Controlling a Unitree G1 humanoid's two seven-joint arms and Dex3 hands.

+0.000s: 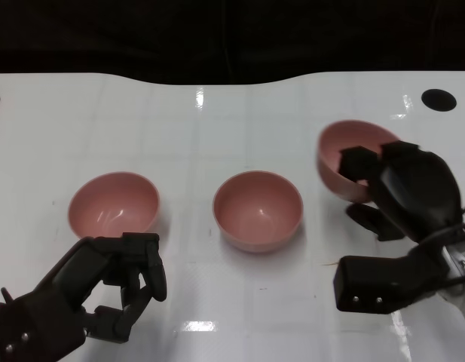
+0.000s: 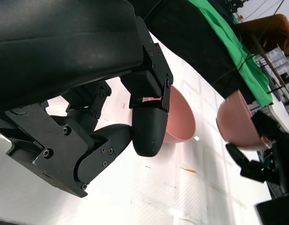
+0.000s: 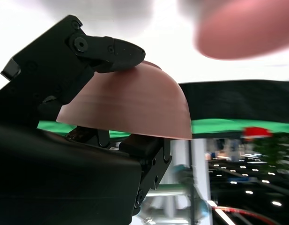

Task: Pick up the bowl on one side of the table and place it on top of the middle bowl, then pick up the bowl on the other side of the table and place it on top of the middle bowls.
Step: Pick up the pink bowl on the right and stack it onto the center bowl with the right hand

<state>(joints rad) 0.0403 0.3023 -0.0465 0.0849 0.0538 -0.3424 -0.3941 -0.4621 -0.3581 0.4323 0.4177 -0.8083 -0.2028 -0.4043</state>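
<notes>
Our right hand [image 1: 394,188] grips the pink right bowl [image 1: 345,154] at the right side of the white table [image 1: 217,121], fingers [image 1: 358,162] hooked over the rim and inside it, the bowl tipped slightly away from the middle of the table with its opening facing up and a little right. From our right wrist view the same bowl [image 3: 130,110] is pinched between a black finger [image 3: 111,49] on one face and others on the opposite face. The left wrist view shows this bowl [image 2: 235,122] clear of the tabletop, held aloft by the right hand [image 2: 263,159].

Our left hand [image 1: 115,290] hangs low at the near left corner of the table, fingers curled inward and holding nothing; its fingertips [image 2: 151,126] fold toward the palm in the left wrist view. It sits just in front of the left bowl [image 1: 113,205], which stands upright on the table, apart from the hand.

We see the middle bowl [image 1: 258,210] upright at the center of the table, well apart from the other two. A dark round hole [image 1: 438,99] marks the table's far right corner.
</notes>
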